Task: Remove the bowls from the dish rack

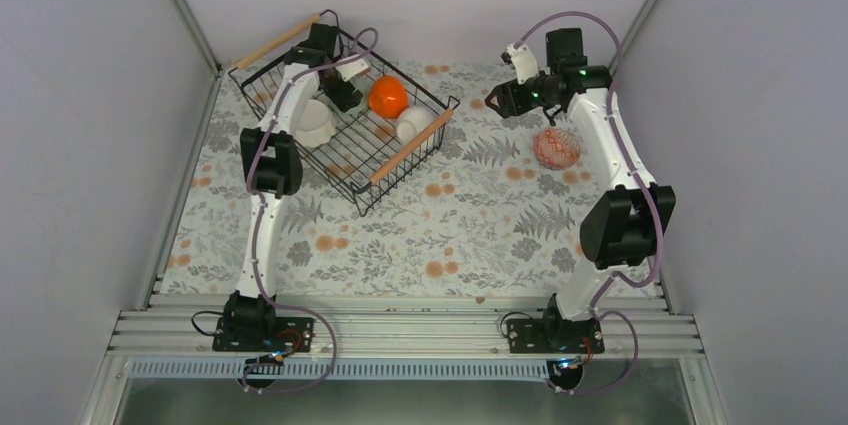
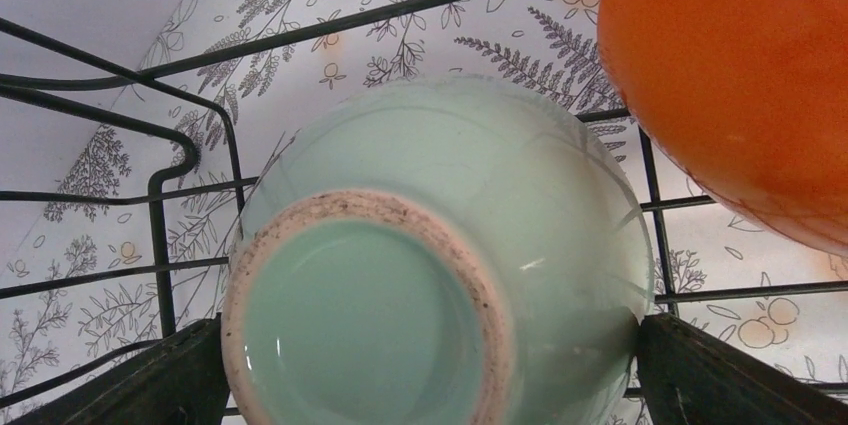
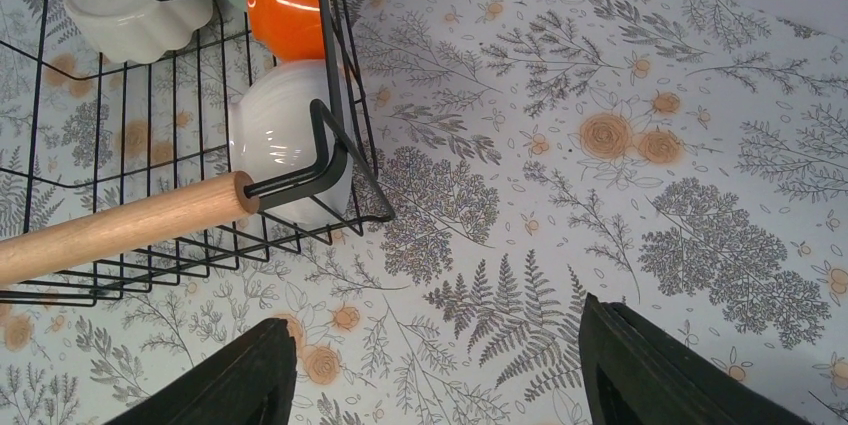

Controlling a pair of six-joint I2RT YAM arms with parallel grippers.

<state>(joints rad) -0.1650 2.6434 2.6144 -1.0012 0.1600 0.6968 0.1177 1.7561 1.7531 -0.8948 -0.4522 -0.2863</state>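
Though looking down from the top view, can barely make out the pale green round ceramic bowl (image 2: 430, 285): mostly masked there by the left arm (image 1: 287, 110). Shows clearly only at the left wrist, upside down, speckled foot ring up, lower edge cut off. Sits inside the rectangular black wire dish rack (image 1: 345, 155) at the table's far left, between the fingers (image 2: 170, 375) of the left gripper (image 2: 430, 355), spread to full width (cannot tell whether touching). Crowded by a glossy orange round bowl (image 1: 388, 97), only partly in frame. Also in the rack: a scallop-edged white bowl (image 1: 314, 123), half behind the arm, and a plain white bowl (image 3: 275, 135). Out on the leaf-printed tablecloth (image 1: 450, 235): a reddish patterned bowl (image 1: 556, 148). Finds the right gripper (image 3: 435, 320) spread wide above the cloth, pinching nothing.
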